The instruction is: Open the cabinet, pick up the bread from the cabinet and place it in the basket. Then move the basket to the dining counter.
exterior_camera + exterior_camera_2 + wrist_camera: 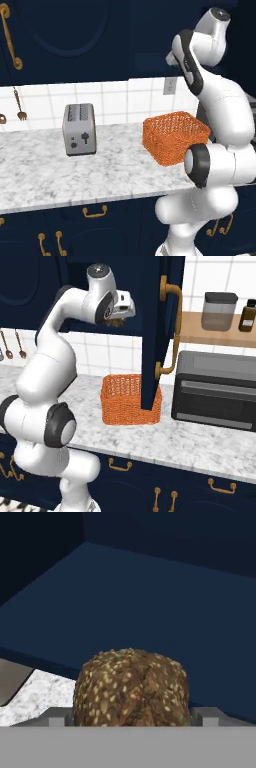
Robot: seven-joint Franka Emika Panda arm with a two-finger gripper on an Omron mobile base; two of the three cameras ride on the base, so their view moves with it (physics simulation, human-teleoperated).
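The bread [132, 687], a seeded brown roll, is held up off the navy shelf floor at the cabinet's front edge, and its sides reach both of my fingertips [57, 719]. My gripper [134, 718] is shut on it. From the right base view, my gripper [125, 311] reaches into the cabinet behind its swung-open door [152, 331], with the bread [116, 321] showing just beneath the hand. The orange basket [127, 398] stands on the marbled worktop directly below, partly hidden by the door's lower edge. It also shows beside my arm as the basket [175, 137]. The dining counter is out of view.
A grey toaster [80, 129] stands left of the basket. A black toaster oven [215, 391] sits on the right of the worktop, under a wooden shelf [200, 331] with a jar and a bottle. The door's brass handle [175, 331] juts out beside my hand.
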